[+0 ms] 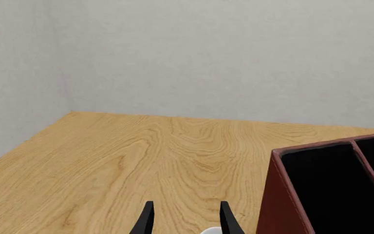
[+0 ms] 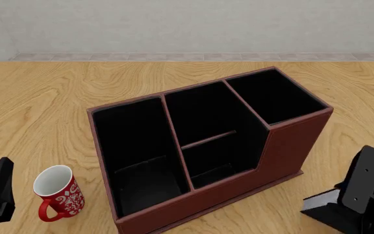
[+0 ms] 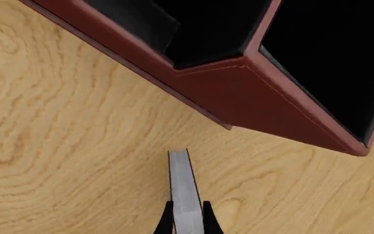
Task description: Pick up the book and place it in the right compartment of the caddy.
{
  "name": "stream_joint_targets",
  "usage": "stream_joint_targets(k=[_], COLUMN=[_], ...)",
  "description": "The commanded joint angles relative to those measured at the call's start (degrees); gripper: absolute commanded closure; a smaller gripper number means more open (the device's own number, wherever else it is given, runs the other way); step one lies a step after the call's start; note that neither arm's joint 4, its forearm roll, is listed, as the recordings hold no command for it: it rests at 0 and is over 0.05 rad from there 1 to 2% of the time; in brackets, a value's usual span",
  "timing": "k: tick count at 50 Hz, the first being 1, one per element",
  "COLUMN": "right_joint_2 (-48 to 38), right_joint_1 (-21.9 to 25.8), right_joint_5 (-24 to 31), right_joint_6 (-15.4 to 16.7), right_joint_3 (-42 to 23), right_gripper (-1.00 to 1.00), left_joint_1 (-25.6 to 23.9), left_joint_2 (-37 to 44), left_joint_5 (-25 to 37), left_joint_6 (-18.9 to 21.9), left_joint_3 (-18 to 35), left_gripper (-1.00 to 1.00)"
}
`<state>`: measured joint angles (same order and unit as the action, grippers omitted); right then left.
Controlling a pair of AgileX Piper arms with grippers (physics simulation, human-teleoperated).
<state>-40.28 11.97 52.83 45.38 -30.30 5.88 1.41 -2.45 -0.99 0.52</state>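
Observation:
The reddish-brown caddy (image 2: 291, 146) stands mid-table with its black interior open upward. Its right compartment (image 2: 274, 97), narrow and tall-walled, is at the far right end and holds nothing. My right gripper (image 3: 187, 222) is shut on the book (image 3: 183, 187), whose white page edge points toward the caddy's outer wall (image 3: 252, 92). In the front view the book (image 2: 321, 200) sits low at the near right, beside the caddy's right corner, half hidden by the right gripper (image 2: 362, 187). My left gripper (image 1: 187, 222) is open and holds nothing.
A red mug (image 2: 58, 195) with a white inside stands near the caddy's near-left corner, just right of the left gripper (image 2: 0, 192). Its rim (image 1: 212, 230) peeks between the left fingers. The caddy's wide end section (image 1: 330, 185) lies beside that arm.

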Motion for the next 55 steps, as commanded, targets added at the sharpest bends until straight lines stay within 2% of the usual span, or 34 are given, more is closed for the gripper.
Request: stream_joint_targets(k=[1, 14, 22, 41, 49, 51, 55], right_joint_2=[2.32, 5.07, 6.98, 8.8, 9.54, 9.62, 9.4], right_joint_1=[-0.79, -1.71, -1.17, -1.6, -2.75, -4.86, -5.97], right_joint_5=[3.9, 8.46, 11.35, 14.41, 16.08, 16.33, 16.98], right_joint_6=[-0.91, -0.73, -1.83, -2.45, -2.72, -1.71, -1.67], right_joint_3=[-2.59, -5.65, -8.17, -11.7, -14.66, -16.38, -18.94], right_gripper=[1.0, 1.0, 1.0, 1.0, 1.0, 1.0, 1.0], left_joint_1=[0.01, 0.21, 0.47, 1.02, 0.7, 0.7, 0.7], left_joint_2=[-0.44, -0.47, -0.35, -0.6, 0.06, 0.14, -0.18], left_joint_5=[0.39, 0.07, -0.08, -0.24, -0.45, -0.53, -0.26], left_joint_6=[-0.08, -0.21, -0.26, -0.5, -0.29, -0.29, -0.35], left_joint_3=[0.1, 0.01, 0.06, 0.09, 0.15, 0.16, 0.21], left_gripper=[-1.0, -1.0, -1.0, -1.0, -1.0, -1.0, -1.0])
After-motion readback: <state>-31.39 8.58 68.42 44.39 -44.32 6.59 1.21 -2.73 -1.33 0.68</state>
